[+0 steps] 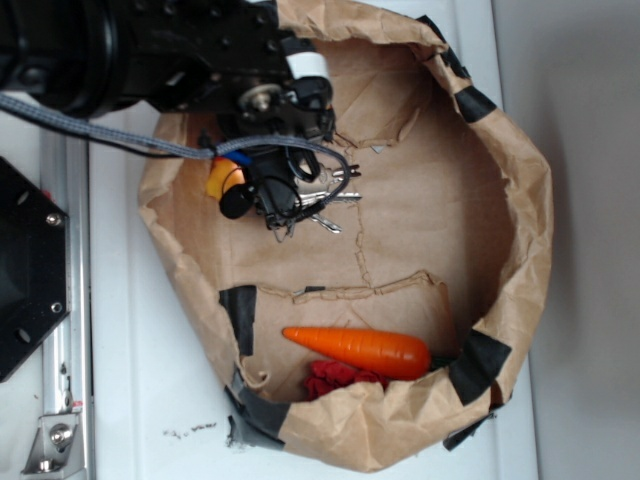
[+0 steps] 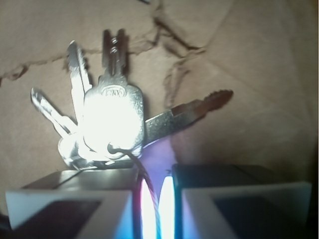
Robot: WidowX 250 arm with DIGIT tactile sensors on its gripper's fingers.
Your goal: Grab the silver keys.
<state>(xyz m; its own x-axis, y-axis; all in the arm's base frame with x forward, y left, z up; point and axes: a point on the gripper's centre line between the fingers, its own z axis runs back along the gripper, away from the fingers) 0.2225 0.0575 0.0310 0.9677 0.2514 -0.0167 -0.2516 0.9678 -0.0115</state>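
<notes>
Inside the bag (image 1: pixel 520 170), at its far left, the gripper (image 1: pixel 283 205) hangs over the brown paper floor with the keys (image 1: pixel 335 205) at its tip. From the exterior view the keys jut out just right of the dark fingers, fanned over the paper. From the wrist view the keys (image 2: pixel 113 117) sit right ahead of the two white-edged fingers (image 2: pixel 67 204), one big bright key head in the middle and slimmer blades spreading left, up and right. A thin wire ring (image 2: pixel 132 159) runs from the key head down into the narrow slit between the fingers, which stand almost together, pinching that wire. Left of the gripper a duck (image 1: pixel 222 178) peeks out, partly hidden. At the near side lie a carrot (image 1: pixel 360 348) and a red thing (image 1: pixel 335 378) beside it.
</notes>
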